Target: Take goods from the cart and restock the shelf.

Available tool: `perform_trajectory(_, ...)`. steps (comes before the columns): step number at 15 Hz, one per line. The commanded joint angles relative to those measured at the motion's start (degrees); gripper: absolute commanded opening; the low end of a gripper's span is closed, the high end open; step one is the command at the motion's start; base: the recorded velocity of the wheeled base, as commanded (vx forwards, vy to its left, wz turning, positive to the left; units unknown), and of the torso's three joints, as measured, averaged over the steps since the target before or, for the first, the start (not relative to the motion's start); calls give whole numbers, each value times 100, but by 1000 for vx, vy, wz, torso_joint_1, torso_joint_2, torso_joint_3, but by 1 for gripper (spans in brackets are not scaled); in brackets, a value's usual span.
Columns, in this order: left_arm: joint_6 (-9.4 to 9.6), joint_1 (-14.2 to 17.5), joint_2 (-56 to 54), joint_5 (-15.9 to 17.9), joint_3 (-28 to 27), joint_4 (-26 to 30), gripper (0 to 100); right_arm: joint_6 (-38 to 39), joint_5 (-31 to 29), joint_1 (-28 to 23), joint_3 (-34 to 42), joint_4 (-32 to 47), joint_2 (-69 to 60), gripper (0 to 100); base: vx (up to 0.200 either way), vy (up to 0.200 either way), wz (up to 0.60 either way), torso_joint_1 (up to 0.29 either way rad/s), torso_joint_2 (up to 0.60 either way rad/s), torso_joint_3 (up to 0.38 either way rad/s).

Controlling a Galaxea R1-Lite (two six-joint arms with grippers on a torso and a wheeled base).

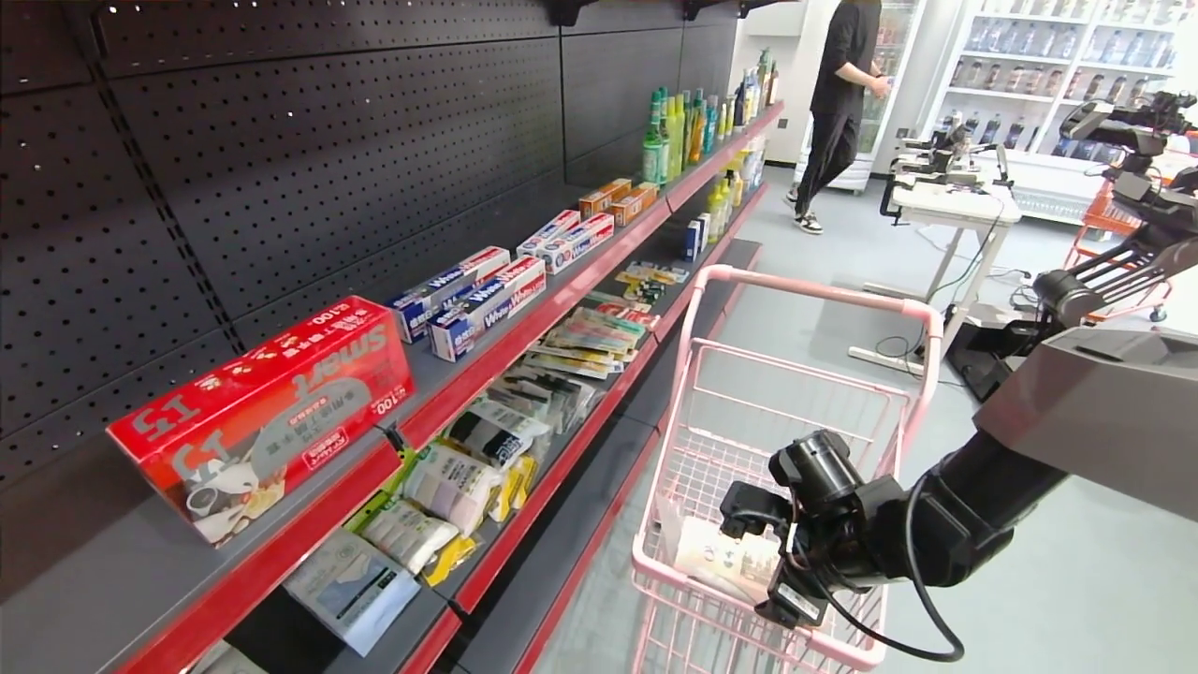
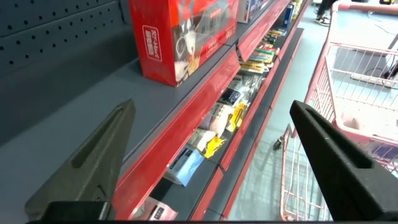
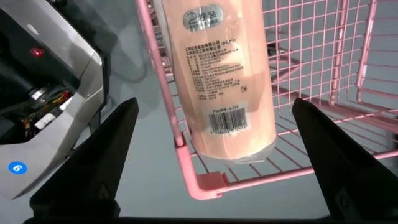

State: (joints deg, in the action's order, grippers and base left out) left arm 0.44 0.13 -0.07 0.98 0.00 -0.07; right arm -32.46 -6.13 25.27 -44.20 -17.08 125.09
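Note:
A pink wire cart [image 1: 810, 289] stands in the aisle beside the shelf. A pale peach wrapped package [image 1: 722, 558] lies in its near corner. My right gripper [image 1: 752, 562] hangs open just above that package [image 3: 221, 74], one finger [image 3: 93, 162] on each side and not touching it. The cart's pink rim [image 3: 186, 155] runs around the package. My left gripper [image 2: 211, 106] is open and holds nothing, hovering over the grey top shelf [image 2: 74, 143] short of a red box [image 2: 183, 37]. That red box [image 1: 267, 412] stands on the shelf board [image 1: 94, 580] near its front edge.
Blue-and-white boxes [image 1: 487, 300] and bottles [image 1: 669, 131] line the top shelf farther along. Packets [image 1: 449, 487] fill the lower shelf with its red edge [image 1: 552, 468]. A white table [image 1: 945, 201] and an orange cart [image 1: 1114, 225] stand beyond the pink cart.

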Motion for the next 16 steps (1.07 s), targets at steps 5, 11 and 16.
perform_trajectory(5, 0, -5, 7, 8, 0, -1, 100, -313, 7, -216, -97, -6, -2, 100, 0, 0, 0, -53, 126, 64)
perform_trajectory(11, 0, 4, 7, 8, 0, -1, 100, -304, 16, -295, -194, -6, 86, 100, 0, 0, 0, -83, 177, 100)
perform_trajectory(16, 0, -5, 7, -1, 0, -1, 100, -340, 51, -330, -449, 3, 95, 100, 0, 0, 0, -138, 315, 165)
